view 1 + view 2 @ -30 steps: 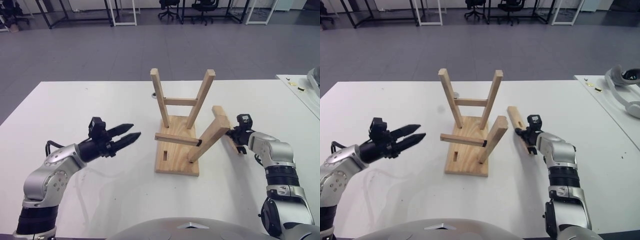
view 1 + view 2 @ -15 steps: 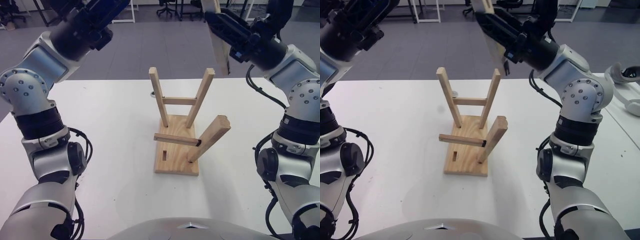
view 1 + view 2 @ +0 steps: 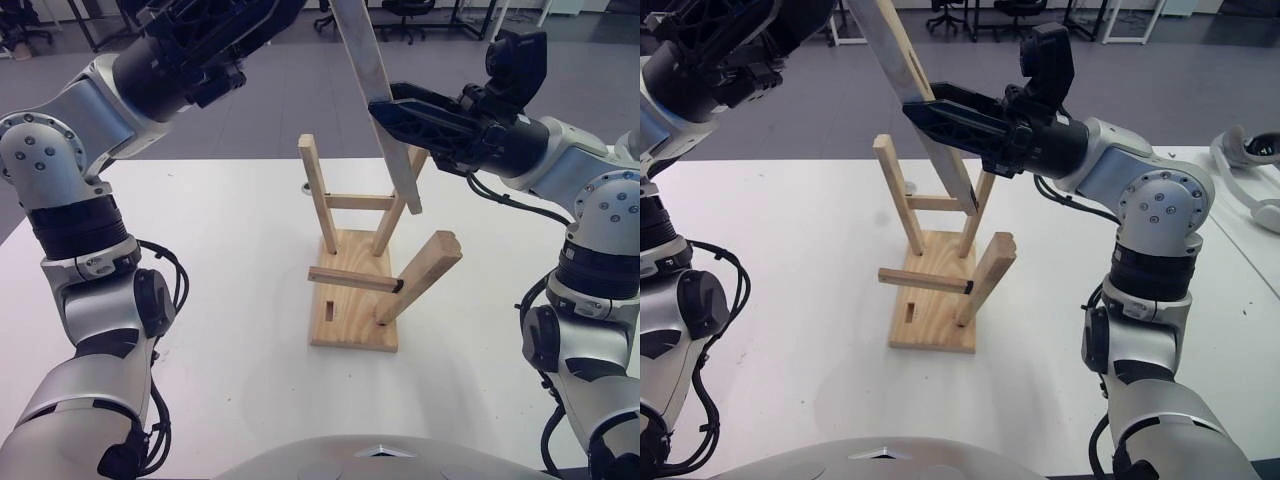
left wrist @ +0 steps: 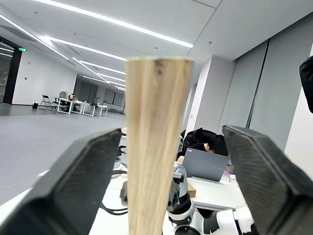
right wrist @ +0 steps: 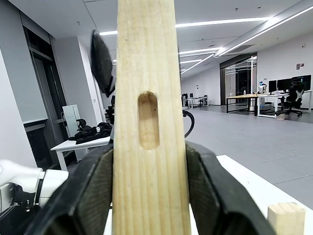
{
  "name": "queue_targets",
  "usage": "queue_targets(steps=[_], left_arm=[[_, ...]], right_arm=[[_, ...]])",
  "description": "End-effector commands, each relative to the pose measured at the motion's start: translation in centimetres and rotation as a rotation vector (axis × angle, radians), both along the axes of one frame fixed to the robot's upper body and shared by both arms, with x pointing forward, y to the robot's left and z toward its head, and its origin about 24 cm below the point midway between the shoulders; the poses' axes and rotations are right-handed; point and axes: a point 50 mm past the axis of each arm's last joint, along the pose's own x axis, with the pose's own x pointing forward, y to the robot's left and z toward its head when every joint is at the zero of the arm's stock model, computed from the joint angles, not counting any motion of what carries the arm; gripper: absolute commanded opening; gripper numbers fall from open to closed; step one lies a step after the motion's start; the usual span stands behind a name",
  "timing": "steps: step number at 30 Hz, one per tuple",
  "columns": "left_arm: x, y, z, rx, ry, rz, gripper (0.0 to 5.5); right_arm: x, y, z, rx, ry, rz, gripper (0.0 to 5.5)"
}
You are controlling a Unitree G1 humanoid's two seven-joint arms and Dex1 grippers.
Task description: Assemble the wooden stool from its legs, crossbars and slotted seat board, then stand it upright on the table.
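Observation:
The stool lies upside down on its slotted seat board [image 3: 352, 300]. Two legs [image 3: 320, 200] joined by a crossbar [image 3: 360, 202] stand in its far end. A third leg [image 3: 420, 275] leans with a second crossbar [image 3: 350, 279]. My right gripper [image 3: 382, 106] is shut on the loose fourth leg [image 3: 955, 180], held tilted in the air above the stool; the leg's slot [image 5: 148, 120] faces the right wrist camera. My left gripper [image 4: 173, 129] is raised at the upper left, open, its fingers on either side of the leg's upper end with gaps.
The white table [image 3: 200, 250] has free room left, right and in front of the stool. A second table [image 3: 1240, 230] at the right carries a white object [image 3: 1250, 165]. Grey floor, chairs and desk frames lie beyond.
A second ago both arms were low, the right gripper at the leg lying on the table. Both rose; the leg now tilts down over the stool, and the left gripper has neared its upper end.

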Motion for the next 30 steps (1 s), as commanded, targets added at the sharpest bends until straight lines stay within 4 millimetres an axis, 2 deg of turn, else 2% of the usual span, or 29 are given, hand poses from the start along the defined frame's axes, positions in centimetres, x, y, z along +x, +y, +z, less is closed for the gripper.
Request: queue_targets(steps=[1, 6, 13, 18, 25, 30], left_arm=[[0.5, -0.8, 0.1, 0.019, -0.028, 0.07, 3.85], [0.9, -1.1, 0.3, 0.007, -0.033, 0.096, 3.85], [0.2, 0.0, 0.2, 0.005, -0.026, 0.027, 2.84], [0.1, -0.3, -0.3, 0.038, -0.022, 0.008, 2.13], [0.0, -0.7, -0.9, 0.096, -0.028, 0.008, 2.1], [0.1, -0.2, -2.1, 0.175, -0.03, 0.05, 2.08]], right_arm=[[-0.8, 0.5, -0.1, -0.045, -0.019, 0.056, 2.07], [-1.0, 1.1, -0.7, -0.1, -0.029, 0.075, 2.07], [-0.5, 0.8, -0.6, -0.101, -0.029, 0.039, 2.07], [-0.2, 0.7, -0.6, -0.113, -0.033, 0.035, 2.07], [-0.3, 1.0, -1.2, -0.199, -0.038, 0.074, 2.07], [0.6, 0.1, -1.4, -0.245, -0.044, 0.047, 2.07]])
